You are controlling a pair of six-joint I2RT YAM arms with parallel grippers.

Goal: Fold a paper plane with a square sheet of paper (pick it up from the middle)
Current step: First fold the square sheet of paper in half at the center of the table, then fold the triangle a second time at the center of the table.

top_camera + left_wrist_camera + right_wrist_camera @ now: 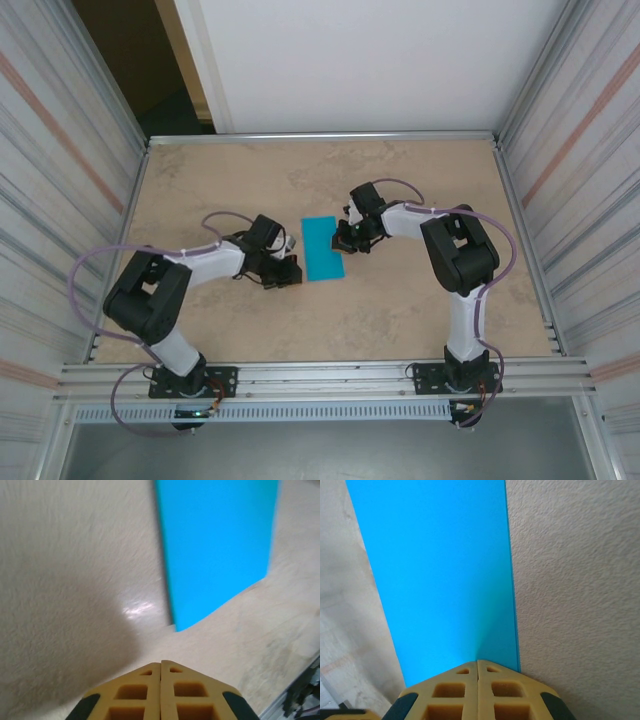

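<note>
**Currently flat, flanked on both sides**

Seen from above, flat near the middle of the desk [220, 180]: the square sheet of paper [322, 249], teal-blue. Looks longer than wide here, with its long sides running from the near edge toward the far edge. Sits roughly midway between the desk's left and right edges.

Just off the sheet's near-left corner, toward the desk's left edge: the left fingers [132, 695]. Clenched tip to tip with only a hairline seam between them, grasping nothing. In the left wrist view, pointed at bare desk, with the sheet's nearest corner just ahead and apart from the tips.

At the sheet's right long side, about halfway along: the right fingers [452, 695], likewise clenched tip to tip. In the right wrist view, placed over the sheet just inside its right edge, with blue running on ahead to the top of the picture. Cannot tell whether pressing on the paper, pinching a little of it, or hovering just above.

Reaching in from the near edge: the left arm [150, 295] and the right arm [460, 250], elbows turned out toward the desk's left and right edges.
</note>
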